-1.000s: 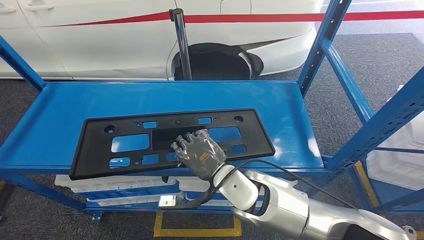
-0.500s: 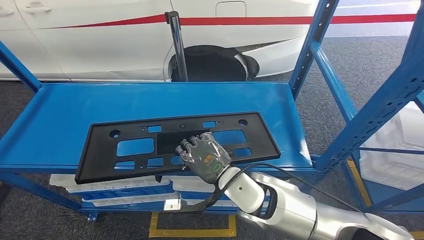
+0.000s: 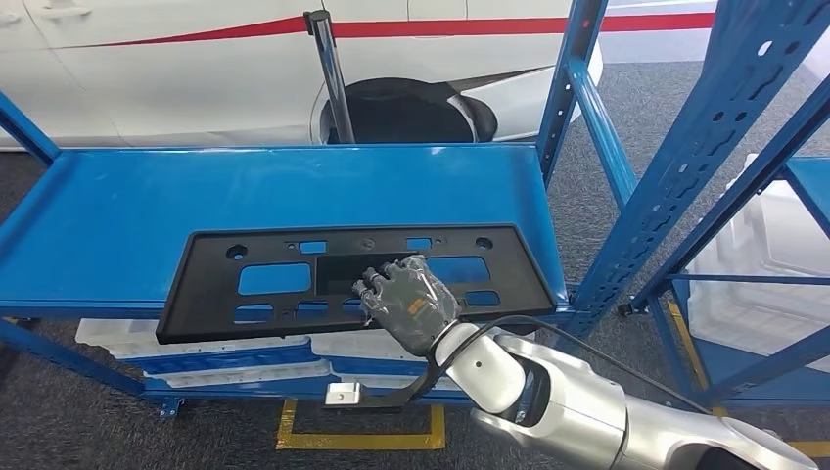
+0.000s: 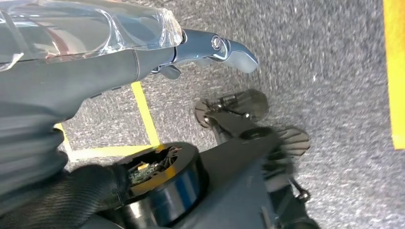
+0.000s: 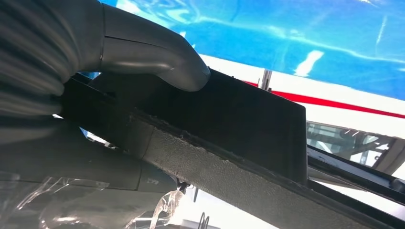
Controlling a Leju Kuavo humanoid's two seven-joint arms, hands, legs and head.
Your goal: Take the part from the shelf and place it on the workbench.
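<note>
Held above the blue shelf (image 3: 117, 211) is the flat black part (image 3: 254, 279), near the front edge. The right hand (image 3: 411, 302) pinches the part's near edge, thumb under, fingers (image 3: 377, 284) on top. It should grip tight and carry level. The left hand (image 4: 143, 52) holds nothing.

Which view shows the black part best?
The head view: the whole black part is held above the blue shelf, with the right hand over its near edge. The right wrist view shows just a close piece of it, gripped by the thumb. The left wrist view faces the floor.
</note>
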